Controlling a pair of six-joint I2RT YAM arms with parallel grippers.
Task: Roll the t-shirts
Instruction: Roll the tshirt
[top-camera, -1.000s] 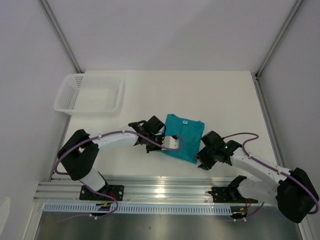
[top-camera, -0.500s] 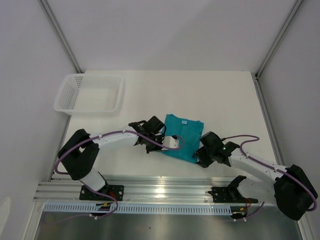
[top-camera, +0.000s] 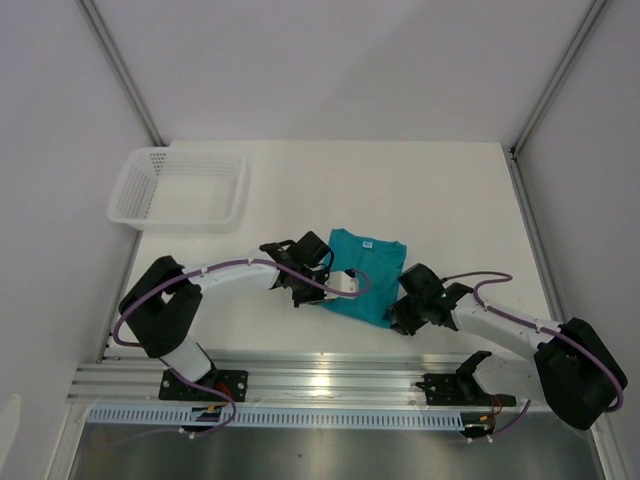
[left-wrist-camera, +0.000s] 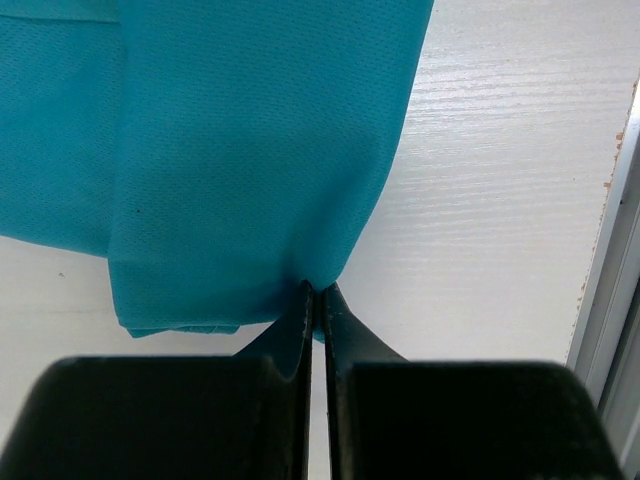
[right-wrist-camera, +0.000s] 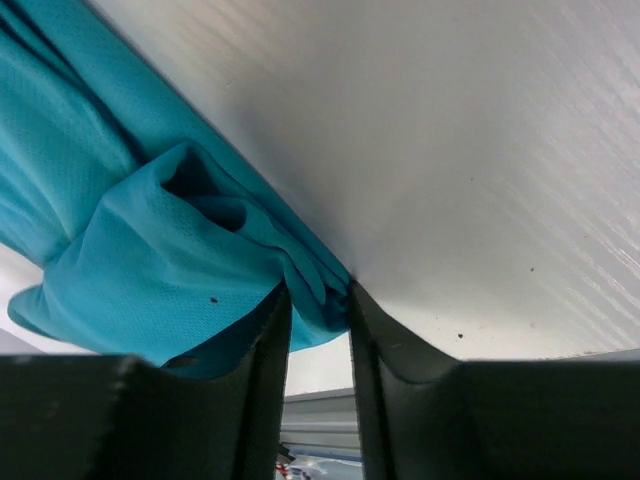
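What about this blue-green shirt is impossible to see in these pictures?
- Top view: near corners of the t-shirt, hidden under the left arm and right arm.
- Top view: its white neck label, too small to read.
- Right wrist view: whether the right jaws truly pinch the bunched fold filling their gap.

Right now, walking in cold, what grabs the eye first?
A teal t-shirt lies in the centre. The left end effector pinches its near hem, while the right end effector has a bunched corner between its fingers. A white mesh basket sits at the back left.
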